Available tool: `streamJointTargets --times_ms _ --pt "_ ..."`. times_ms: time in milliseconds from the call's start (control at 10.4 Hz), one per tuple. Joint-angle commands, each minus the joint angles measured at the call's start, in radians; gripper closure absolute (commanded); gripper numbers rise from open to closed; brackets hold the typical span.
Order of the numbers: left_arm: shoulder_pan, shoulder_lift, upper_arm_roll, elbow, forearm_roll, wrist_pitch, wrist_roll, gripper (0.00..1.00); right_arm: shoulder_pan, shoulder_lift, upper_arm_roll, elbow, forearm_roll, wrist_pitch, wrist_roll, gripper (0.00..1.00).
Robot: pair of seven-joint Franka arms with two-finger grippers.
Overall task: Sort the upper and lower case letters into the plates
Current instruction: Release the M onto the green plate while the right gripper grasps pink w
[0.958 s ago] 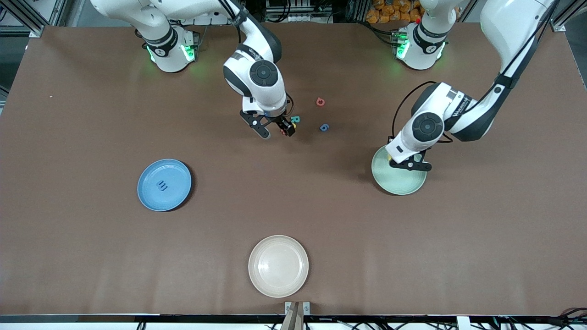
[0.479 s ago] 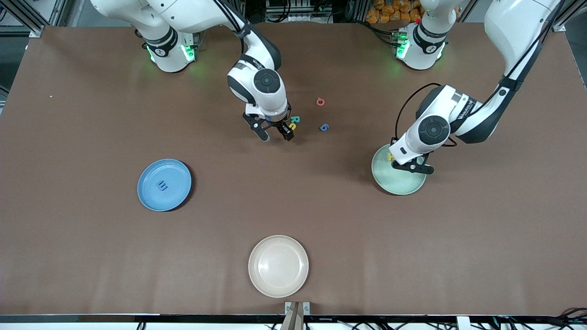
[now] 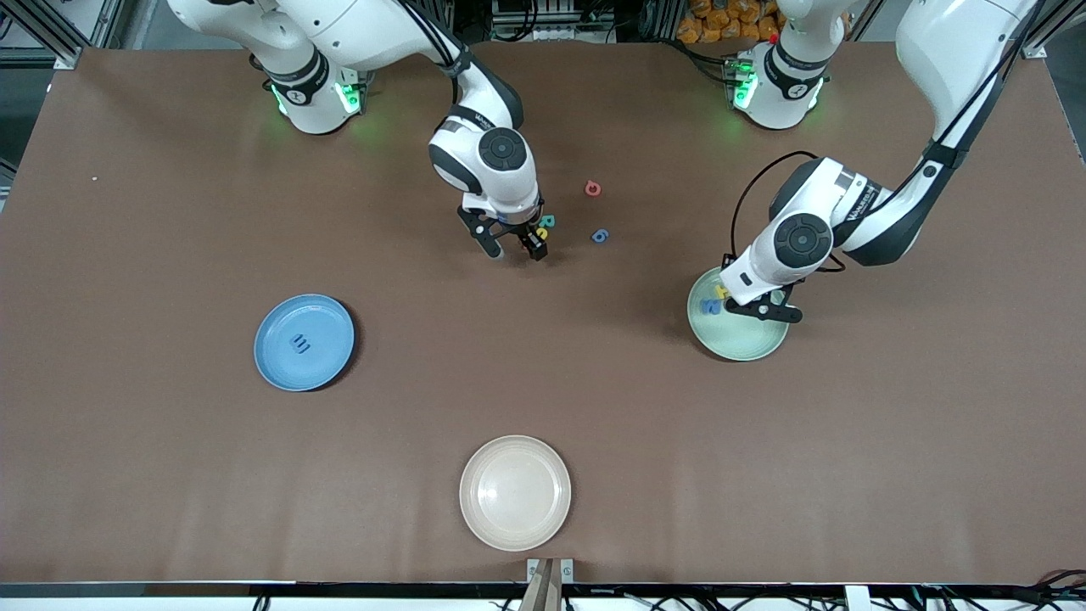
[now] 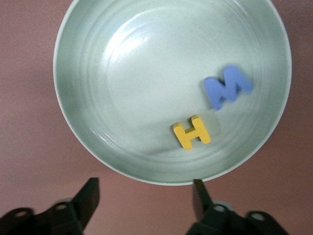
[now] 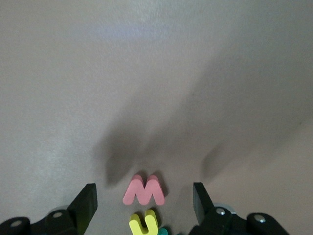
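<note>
A blue M (image 4: 227, 90) and a yellow H (image 4: 192, 132) are lying in the green plate (image 4: 98, 117), under the left gripper (image 4: 144, 203), fingers spread. The right gripper (image 5: 144, 203), also spread, is hovering over a pink m (image 5: 144, 191) beside a yellow letter (image 5: 143, 223). The blue plate (image 3: 327, 356) is holding one blue letter (image 3: 300, 344).

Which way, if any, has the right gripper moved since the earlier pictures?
Yes. The right gripper has moved down, closer to the letters below it.
</note>
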Motion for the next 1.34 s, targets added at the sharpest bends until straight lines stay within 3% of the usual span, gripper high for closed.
streamJointTargets --times_ms 0,287,575,862,1054,1246 --pt "0.004 0.002 -0.007 0.005 0.013 0.004 0.007 0.00 0.006 0.018 0.002 0.006 -0.031 0.027 0.051 0.21" --pt "-0.003 0.002 -0.009 0.007 -0.016 0.004 -0.007 0.00 0.006 0.023 0.002 0.007 -0.032 0.032 0.051 0.33" --pt "-0.008 0.001 -0.010 0.021 -0.102 0.004 -0.009 0.00 0.006 0.026 0.002 0.009 -0.032 0.033 0.051 0.37" --pt "-0.112 -0.001 -0.015 0.033 -0.116 0.004 -0.244 0.00 0.006 0.035 0.004 0.020 -0.032 0.032 0.051 0.39" --pt "-0.163 0.013 -0.015 0.062 -0.118 0.004 -0.353 0.00 0.006 0.038 0.002 0.029 -0.032 0.032 0.051 0.47" --pt "-0.201 0.033 -0.015 0.085 -0.119 0.004 -0.425 0.00 0.006 0.041 0.004 0.029 -0.060 0.032 0.051 0.65"
